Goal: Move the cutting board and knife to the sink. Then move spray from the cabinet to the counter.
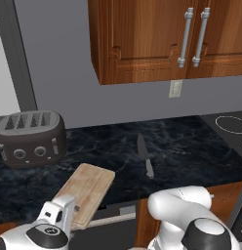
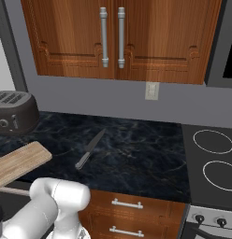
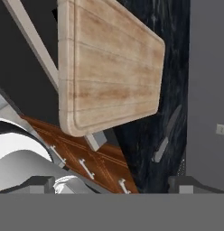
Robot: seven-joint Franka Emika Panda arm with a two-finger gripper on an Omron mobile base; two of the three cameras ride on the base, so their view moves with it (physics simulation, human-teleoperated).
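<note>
The light-tan cutting board (image 1: 89, 190) (image 2: 18, 162) (image 3: 109, 67) lies on the black counter (image 1: 191, 151) (image 2: 136, 161), its near end hanging over the front edge. The knife (image 1: 145, 157) (image 2: 89, 149) (image 3: 167, 133) lies flat on the counter to the right of the board, apart from it. My gripper (image 1: 68, 210) (image 3: 114, 185) is open and holds nothing, below and in front of the board's overhanging end. The wall cabinet (image 1: 142, 41) (image 2: 113, 39) has both doors shut, so the spray is hidden. The sink is out of view.
A dark toaster (image 1: 30, 139) (image 2: 12, 112) stands at the back left of the counter. A black stovetop (image 1: 230, 124) (image 2: 211, 158) lies to the right. Wooden drawers (image 2: 127, 214) sit under the counter, and a wall outlet (image 2: 152, 90) is on the grey wall.
</note>
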